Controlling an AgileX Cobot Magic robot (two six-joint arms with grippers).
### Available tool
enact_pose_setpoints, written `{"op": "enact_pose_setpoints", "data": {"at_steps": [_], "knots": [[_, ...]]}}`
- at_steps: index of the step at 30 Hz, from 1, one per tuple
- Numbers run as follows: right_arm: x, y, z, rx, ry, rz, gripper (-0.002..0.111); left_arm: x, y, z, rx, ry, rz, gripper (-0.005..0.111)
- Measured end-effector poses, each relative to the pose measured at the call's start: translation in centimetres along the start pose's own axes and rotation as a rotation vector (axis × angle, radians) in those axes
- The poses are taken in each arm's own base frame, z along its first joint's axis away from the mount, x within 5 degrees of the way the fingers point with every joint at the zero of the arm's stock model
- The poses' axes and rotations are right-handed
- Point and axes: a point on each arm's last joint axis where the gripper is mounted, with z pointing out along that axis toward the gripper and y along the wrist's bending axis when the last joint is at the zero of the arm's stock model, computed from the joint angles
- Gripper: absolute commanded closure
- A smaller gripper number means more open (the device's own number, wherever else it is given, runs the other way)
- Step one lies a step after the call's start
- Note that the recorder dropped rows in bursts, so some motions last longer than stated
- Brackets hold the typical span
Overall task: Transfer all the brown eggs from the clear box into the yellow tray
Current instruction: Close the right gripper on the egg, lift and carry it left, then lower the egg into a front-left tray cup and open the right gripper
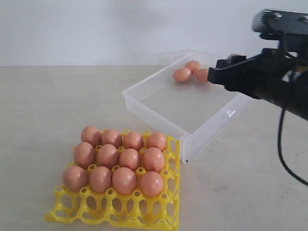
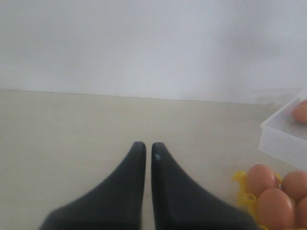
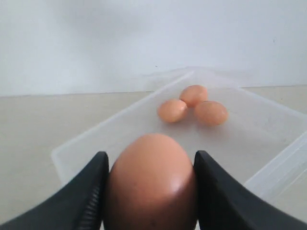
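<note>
Plain setup here: a pale beige counter (image 1: 38, 106) with a matte, faintly mottled top, running back to a bare white wall (image 1: 96, 29). The light is soft and even.

The yellow tray (image 1: 120, 208) sits toward the front of the counter, with its back right corner just beside the near corner of the clear box (image 1: 149, 113). Twelve brown eggs (image 1: 107, 155) fill three rows of four in the tray, and the front row of cups is bare. The box sits behind and to the right of the tray, turned at an angle to it. It has a small latch tab (image 1: 230, 114) on its right wall. Three more eggs (image 1: 182, 74) lie bunched together on the box floor near the far corner, touching or close to touching.

The right hand (image 3: 151, 155) is clamped on one egg (image 3: 151, 191), with a dark finger pressed to each side. It's held up over the right end of the box, with the three loose ones further on. A black cable (image 1: 281, 144) droops from that arm.

The left hand (image 2: 145, 146) is empty, its two black fingers together with only a sliver of a gap, over bare counter. The tray and a corner of the box show at the edge of its wrist view.
</note>
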Motion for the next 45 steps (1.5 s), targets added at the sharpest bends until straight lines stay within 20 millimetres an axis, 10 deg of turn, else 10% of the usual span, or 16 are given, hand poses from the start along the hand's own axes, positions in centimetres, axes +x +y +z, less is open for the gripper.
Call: {"op": "enact_pose_setpoints", "data": {"at_steps": [8,22,31,45], "knots": [[-0.5,4.0,-2.8,-0.461,-0.158,0.275,0.109,0.0,0.0,0.0,0.000,0.000,0.000,0.103],[3.1,14.8,1.8,-1.255,0.213,0.170,0.109,0.0,0.0,0.0,0.000,0.000,0.000,0.103],[9.5,19.3,1.8,-1.076,0.458,-0.166,0.109,0.0,0.0,0.0,0.000,0.000,0.000,0.103],[12.3,22.0,6.0,-0.940,0.477,-0.213,0.108,0.0,0.0,0.0,0.000,0.000,0.000,0.103]]}}
